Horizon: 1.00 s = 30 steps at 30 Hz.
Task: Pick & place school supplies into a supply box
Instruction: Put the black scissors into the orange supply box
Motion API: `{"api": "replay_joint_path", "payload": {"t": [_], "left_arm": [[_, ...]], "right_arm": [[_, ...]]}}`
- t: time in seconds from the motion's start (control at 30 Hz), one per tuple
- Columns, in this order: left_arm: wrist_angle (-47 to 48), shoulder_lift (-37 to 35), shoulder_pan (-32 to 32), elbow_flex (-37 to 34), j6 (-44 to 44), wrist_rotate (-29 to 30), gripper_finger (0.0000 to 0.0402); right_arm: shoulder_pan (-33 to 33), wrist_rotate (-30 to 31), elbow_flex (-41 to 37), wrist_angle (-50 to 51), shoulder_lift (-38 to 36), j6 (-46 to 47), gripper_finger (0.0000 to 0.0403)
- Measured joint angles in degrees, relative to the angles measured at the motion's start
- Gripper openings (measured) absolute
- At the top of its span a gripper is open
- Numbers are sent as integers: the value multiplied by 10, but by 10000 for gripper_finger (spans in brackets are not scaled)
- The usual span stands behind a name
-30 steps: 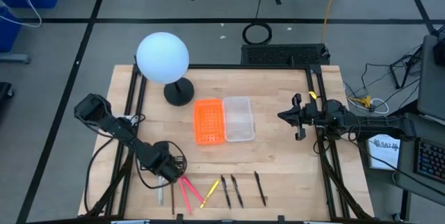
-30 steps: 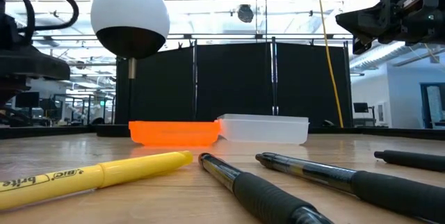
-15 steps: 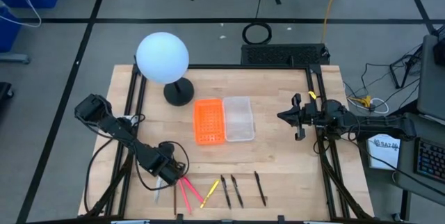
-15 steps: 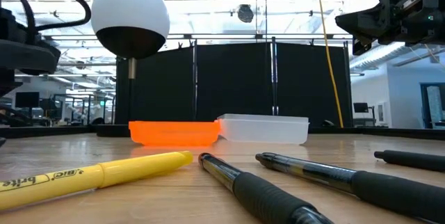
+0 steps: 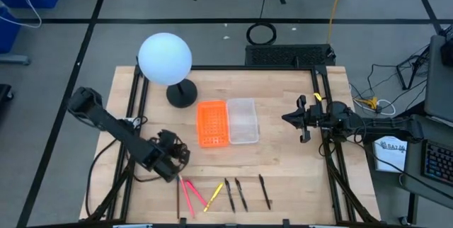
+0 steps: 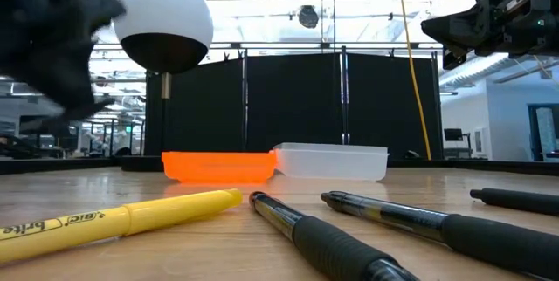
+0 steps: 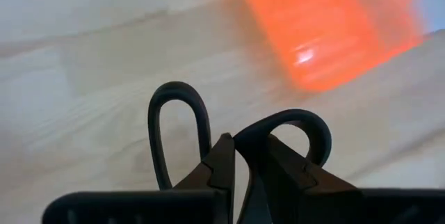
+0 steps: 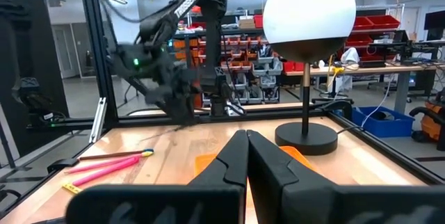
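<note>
Scissors (image 7: 243,147) with black loop handles sit pinched between the left gripper's (image 5: 168,158) fingers (image 7: 221,165), the two loops poking out past the fingertips in the left wrist view. That gripper hangs above the near-left part of the wooden table (image 5: 283,157), between the row of pens and the trays, with the orange perforated tray (image 7: 327,26) showing blurred beyond the handles.

On the table near its front edge lie the other supplies — two pink pens (image 5: 188,194) side by side, a yellow pen (image 5: 213,197) just beside them, and three dark pens (image 5: 243,193) in a loose row farther toward the right arm's side. A thin dark pencil-like stick (image 5: 178,198) lies just outside the pink pair. In the low view the yellow pen (image 6: 122,218) and two dark pens (image 6: 323,242) lie close to the camera.

Mid-table, the clear supply box (image 5: 242,120) sits touching the orange tray (image 5: 213,122) along their long sides; whether it holds anything cannot be told. A lamp with a white globe (image 5: 165,58) on a black round base stands behind the trays on the left arm's side.

The right gripper (image 5: 295,119) waits raised over the table's right edge — its fingers (image 8: 240,165) pressed together on nothing.
</note>
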<state>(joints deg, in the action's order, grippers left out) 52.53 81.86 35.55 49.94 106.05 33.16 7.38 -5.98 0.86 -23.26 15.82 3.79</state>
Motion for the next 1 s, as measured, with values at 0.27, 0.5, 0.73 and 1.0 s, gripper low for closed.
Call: {"api": "replay_joint_path", "payload": {"t": [0.27, 0.5, 0.73, 1.0], "left_arm": [[-24, -31, -81, 119, -121, 92, 52], [-216, 9, -199, 236, -365, 86, 52], [-269, 104, -288, 339, -457, 28, 52], [-269, 254, -362, 449, -453, -80, 52]], "right_arm": [[0, 1, 0, 0, 2, 0, 0], [0, 1, 0, 0, 2, 0, 0], [0, 0, 0, 0, 2, 0, 0], [0, -1, 0, 0, 3, 0, 0]]}}
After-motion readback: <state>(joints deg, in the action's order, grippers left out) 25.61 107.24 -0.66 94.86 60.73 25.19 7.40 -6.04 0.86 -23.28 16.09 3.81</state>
